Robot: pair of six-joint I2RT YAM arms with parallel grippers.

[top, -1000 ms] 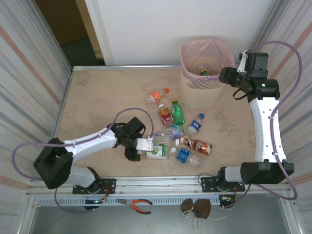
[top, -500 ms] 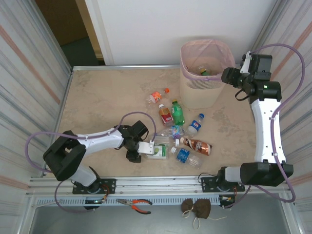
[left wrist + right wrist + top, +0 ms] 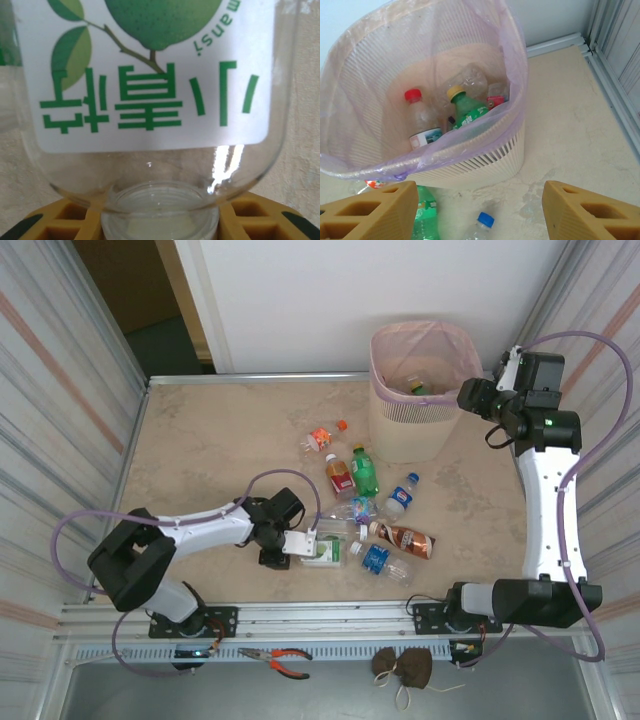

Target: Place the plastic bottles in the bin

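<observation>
Left gripper [image 3: 307, 545] clamps the clear, lime-labelled plastic bottle [image 3: 155, 75], lower centre overhead. Lift it level, then clear the tall beige pink-lined bin [image 3: 405, 435] upper right. Right gripper [image 3: 480, 207] hangs open.

The left arm [image 3: 190, 530] lies low over the worktop [image 3: 200, 440], well apart from the tall beige slotted plastic bin [image 3: 410, 435], on the near left side. Its forearm runs level and points right. The left claw [image 3: 300, 544] [image 3: 160, 222] is clamped on the clear plastic bottle with a white, green-printed label [image 3: 324, 552] [image 3: 160, 75], a yellow pad against each side.

The right arm [image 3: 545, 490] rises steeply from its base, with the wrist bent left just beside the bin's right rim. The right claw [image 3: 470, 396] [image 3: 480, 212] hangs above rim height, tilted down toward the bin, its yellow fingers [image 3: 370, 210] spread wide and holding nothing.
</observation>
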